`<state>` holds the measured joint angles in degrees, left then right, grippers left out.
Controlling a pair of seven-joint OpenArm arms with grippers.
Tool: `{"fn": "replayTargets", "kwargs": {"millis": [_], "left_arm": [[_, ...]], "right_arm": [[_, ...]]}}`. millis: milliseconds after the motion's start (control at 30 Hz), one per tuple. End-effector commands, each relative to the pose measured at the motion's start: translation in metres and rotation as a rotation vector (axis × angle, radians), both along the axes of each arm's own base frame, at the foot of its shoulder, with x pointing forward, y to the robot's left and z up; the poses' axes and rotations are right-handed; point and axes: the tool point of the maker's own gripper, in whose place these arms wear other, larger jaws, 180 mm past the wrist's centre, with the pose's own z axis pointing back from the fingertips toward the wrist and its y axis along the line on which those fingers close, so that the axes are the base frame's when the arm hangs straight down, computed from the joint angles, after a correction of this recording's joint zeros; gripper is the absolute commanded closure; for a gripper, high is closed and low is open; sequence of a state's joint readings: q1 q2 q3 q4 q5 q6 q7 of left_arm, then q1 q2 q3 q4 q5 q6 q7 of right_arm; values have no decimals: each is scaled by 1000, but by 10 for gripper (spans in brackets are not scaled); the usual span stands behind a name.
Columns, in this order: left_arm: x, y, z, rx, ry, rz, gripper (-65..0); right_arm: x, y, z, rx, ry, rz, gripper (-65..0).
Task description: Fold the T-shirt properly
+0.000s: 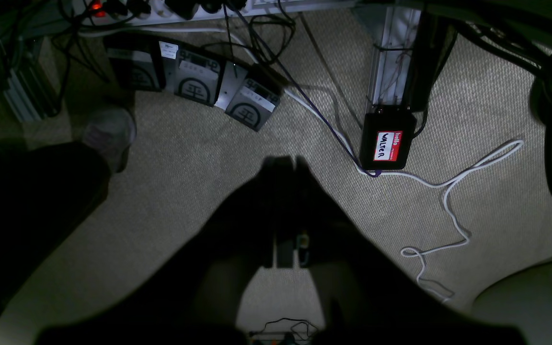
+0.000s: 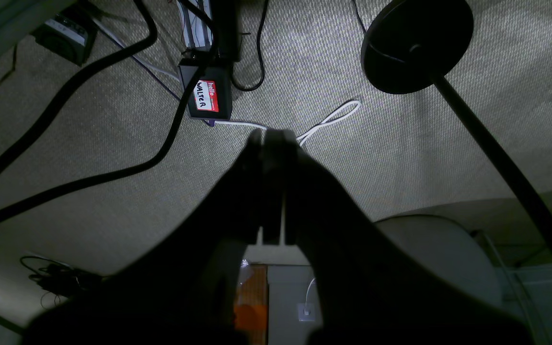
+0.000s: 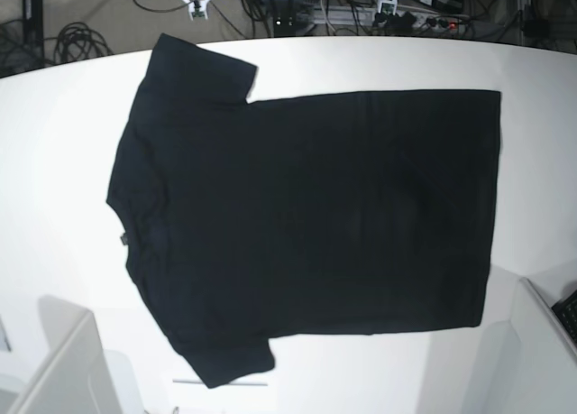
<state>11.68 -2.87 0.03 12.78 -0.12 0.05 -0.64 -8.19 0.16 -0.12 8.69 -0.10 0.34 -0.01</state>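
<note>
Shirt flat on tabletop

T-shirt [image 3: 306,216] lies spread out, plain side up, on the white tabletop [image 3: 54,161], neck to the left. Right gripper [image 2: 271,136] and left gripper [image 1: 285,163] hang over carpet, jaws pressed together, holding nothing.

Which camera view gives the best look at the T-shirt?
The base view: the T-shirt lies spread flat on the white table, seen whole. Both wrist views show only carpet, cables and shut grippers, no shirt.
</note>
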Motion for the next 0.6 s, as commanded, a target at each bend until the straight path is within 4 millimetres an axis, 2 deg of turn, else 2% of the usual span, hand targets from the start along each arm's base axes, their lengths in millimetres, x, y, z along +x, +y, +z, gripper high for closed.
{"fn": "replayTargets", "kwargs": {"millis": [0,133,300,400,433,500,567], "left_arm": [[-6,1,1,5,-8,3,0],[-12,-1,5,-2,-87,-11,0],[-31,-1,9,-7,-81,-29,0],[-35,-2,10,-8,-76,-32,0],[-41,0,11,-5,-67,-33,0],[-38,12,13,12,-87,-31,0],[-42,14,17,14,-121,-31,0]], "right_arm": [[-2,-6,0,-18,0,5,0],[-10,-5,1,-13,-34,5,0],[-23,-5,3,-10,-52,6,0],[-30,-5,4,-11,-51,6,0],[-31,-5,5,-10,-68,7,0],[-32,-5,8,-9,-97,7,0],[-36,-4,11,-8,-114,8,0]]}}
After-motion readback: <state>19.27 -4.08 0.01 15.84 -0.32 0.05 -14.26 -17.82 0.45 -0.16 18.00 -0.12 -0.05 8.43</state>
